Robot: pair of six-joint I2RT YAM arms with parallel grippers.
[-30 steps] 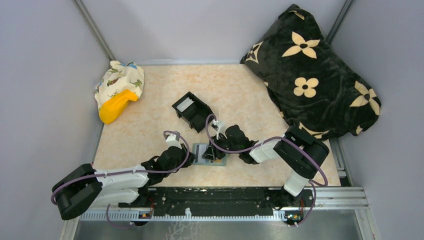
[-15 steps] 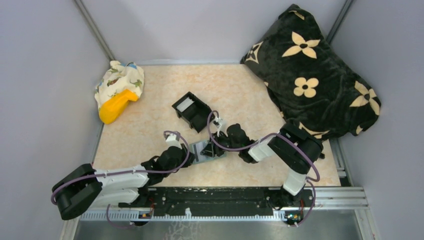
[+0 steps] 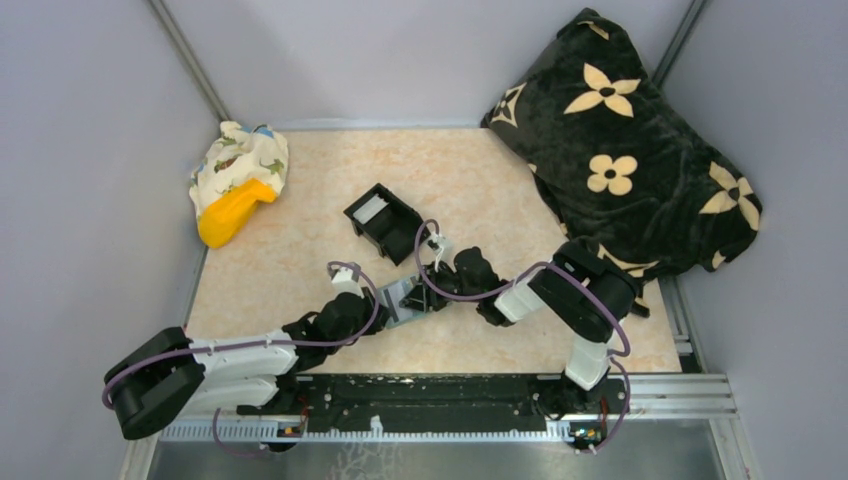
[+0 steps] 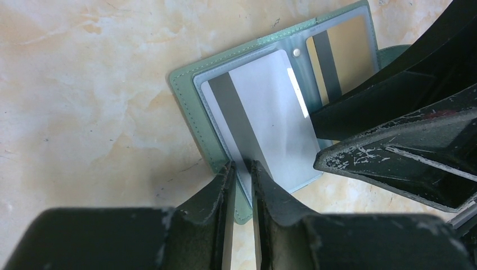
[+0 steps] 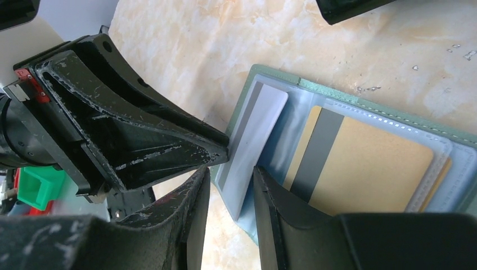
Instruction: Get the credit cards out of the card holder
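The holder (image 4: 185,104) is lying open on the desk (image 4: 84,112), near its front edge and between the two arms. A pale card (image 4: 264,112) with a dark stripe is sitting on the pocket nearer the left arm, slightly askew. A gold card (image 5: 365,169), also striped, is sitting tucked in the other pocket.

The left pincer (image 4: 242,171) is reaching in low from the near side. Its fingers are pressed almost together and are resting on the holder's green rim just beside the pale card's stripe.

The right pincer (image 5: 230,171) is coming in from the opposite side, its fingers a little spread. One corner of the pale card is lying between them; one finger is sitting at the card's long edge and the other at its short end, close to the left pincer's tip. They are not gripping the card.

A black box (image 3: 384,222) is standing just behind the holder; a flowered blanket (image 3: 620,150) is lying at the far right corner; a printed cloth (image 3: 245,160) is lying at the far left.
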